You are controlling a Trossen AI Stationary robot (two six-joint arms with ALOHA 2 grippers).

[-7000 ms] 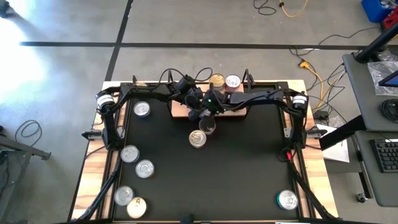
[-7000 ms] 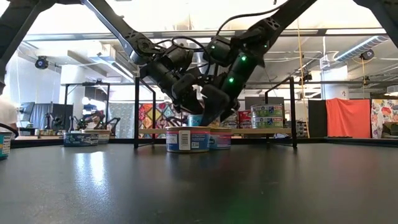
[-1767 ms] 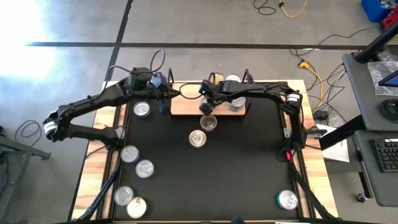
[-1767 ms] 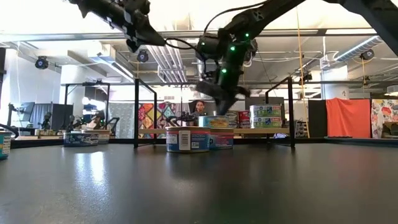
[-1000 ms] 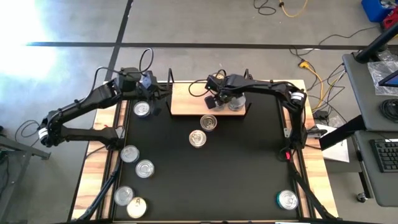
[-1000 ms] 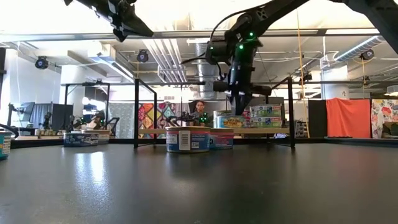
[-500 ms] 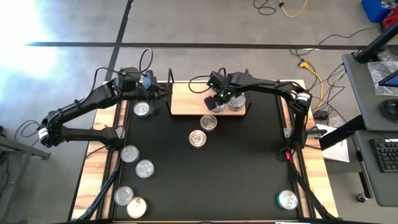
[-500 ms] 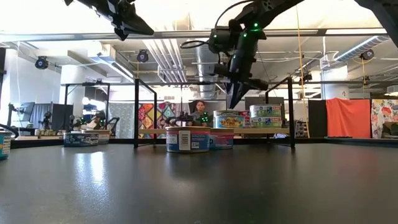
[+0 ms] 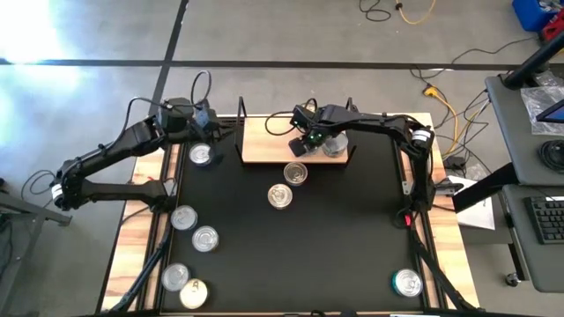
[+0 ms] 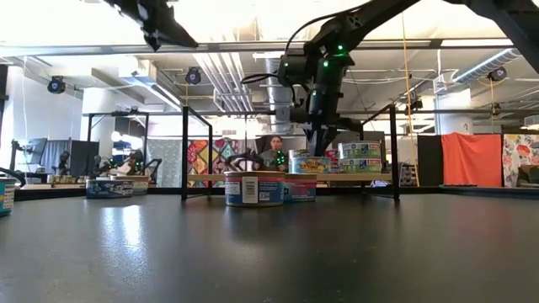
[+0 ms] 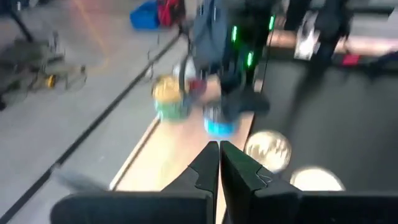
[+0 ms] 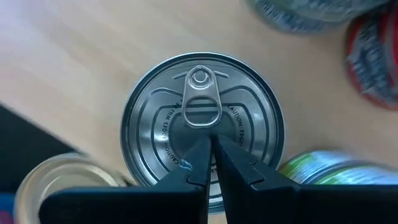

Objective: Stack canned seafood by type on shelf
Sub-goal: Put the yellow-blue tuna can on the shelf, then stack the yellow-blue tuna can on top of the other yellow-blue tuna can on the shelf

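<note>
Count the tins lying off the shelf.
8 tins: one far left, two centre, four near left, one near right. The arms may hide others.

Two slim black jointed arms (image 9: pixel 115 158) with looping black cables, green indicator lights, tapered dark fingers (image 12: pixel 198 163).

Your shelf (image 9: pixel 264 141) is bare at its left half; tins (image 9: pixel 330 145) and the right arm (image 9: pixel 370 123) crowd its right half.

The right gripper (image 12: pixel 212 163) hung pointing down, fingers pressed together (no gap). The left gripper (image 11: pixel 219 163) was likewise closed, raised high.
</note>
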